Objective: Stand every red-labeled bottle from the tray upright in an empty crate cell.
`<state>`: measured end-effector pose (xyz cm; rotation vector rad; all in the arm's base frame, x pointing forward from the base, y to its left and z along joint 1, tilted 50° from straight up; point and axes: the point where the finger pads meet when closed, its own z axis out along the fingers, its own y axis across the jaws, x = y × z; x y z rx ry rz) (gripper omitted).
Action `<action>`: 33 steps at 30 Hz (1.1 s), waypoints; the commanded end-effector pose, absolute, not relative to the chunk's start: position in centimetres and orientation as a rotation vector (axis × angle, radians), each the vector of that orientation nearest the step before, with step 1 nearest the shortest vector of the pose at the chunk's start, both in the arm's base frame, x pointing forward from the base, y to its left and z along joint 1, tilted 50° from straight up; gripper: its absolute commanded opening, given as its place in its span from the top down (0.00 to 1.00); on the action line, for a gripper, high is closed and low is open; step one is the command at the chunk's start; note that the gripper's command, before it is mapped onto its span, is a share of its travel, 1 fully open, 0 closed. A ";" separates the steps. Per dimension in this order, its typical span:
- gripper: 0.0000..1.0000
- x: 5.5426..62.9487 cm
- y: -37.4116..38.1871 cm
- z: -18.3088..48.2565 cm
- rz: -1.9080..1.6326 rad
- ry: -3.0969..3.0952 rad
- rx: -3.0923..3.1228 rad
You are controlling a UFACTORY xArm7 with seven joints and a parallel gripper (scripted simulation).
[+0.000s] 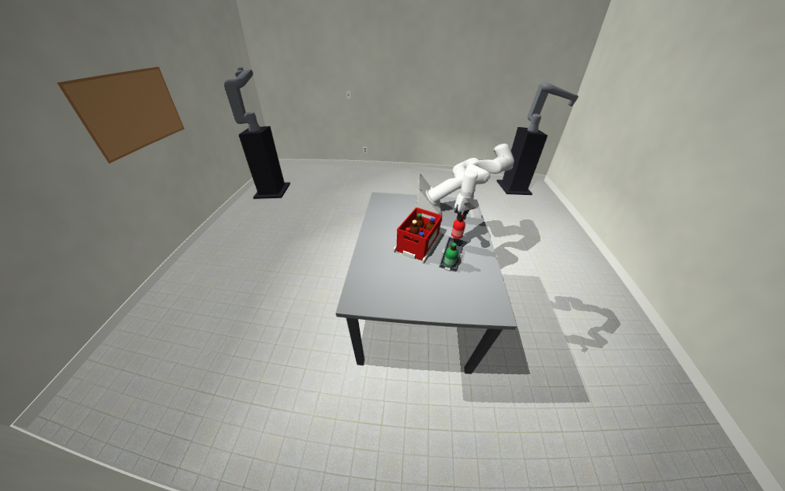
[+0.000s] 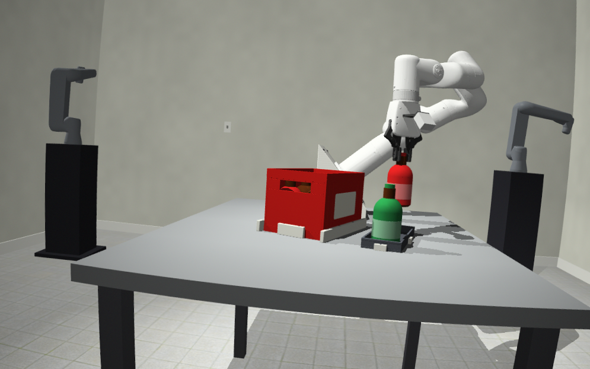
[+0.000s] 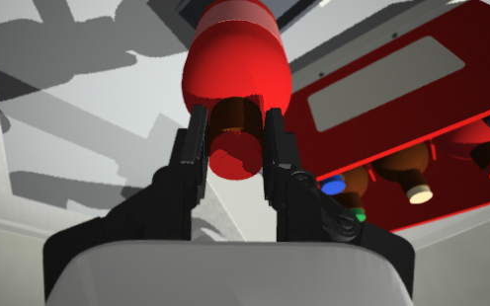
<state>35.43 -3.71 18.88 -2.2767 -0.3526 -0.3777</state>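
Observation:
My gripper [image 3: 236,126] is shut on the brown neck of the red-labeled bottle [image 3: 237,64], just below its red cap. The bottle hangs upright above the far end of the dark tray [image 2: 386,241], to the right of the red crate [image 2: 313,201]; it also shows in the top view [image 1: 457,227] and the exterior view [image 2: 400,181]. A green-labeled bottle [image 2: 386,215] stands upright at the tray's near end. The crate holds several bottles; in the wrist view I see blue, white, red and green caps inside it [image 3: 420,168].
White blocks sit around the crate's base [image 2: 291,229]. Two grey arms on black pedestals stand off the table, at the left [image 2: 70,183] and the right [image 2: 517,206]. A white wedge [image 2: 325,158] stands behind the crate.

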 end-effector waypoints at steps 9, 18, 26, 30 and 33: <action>1.00 35.3 -4.8 19.7 -0.382 -0.350 -2.279; 1.00 35.1 -5.5 20.3 -0.382 -0.350 -2.279; 1.00 35.0 -6.0 20.8 -0.382 -0.350 -2.279; 1.00 35.0 -6.2 21.0 -0.382 -0.350 -2.279; 1.00 34.9 -6.4 21.1 -0.382 -0.350 -2.279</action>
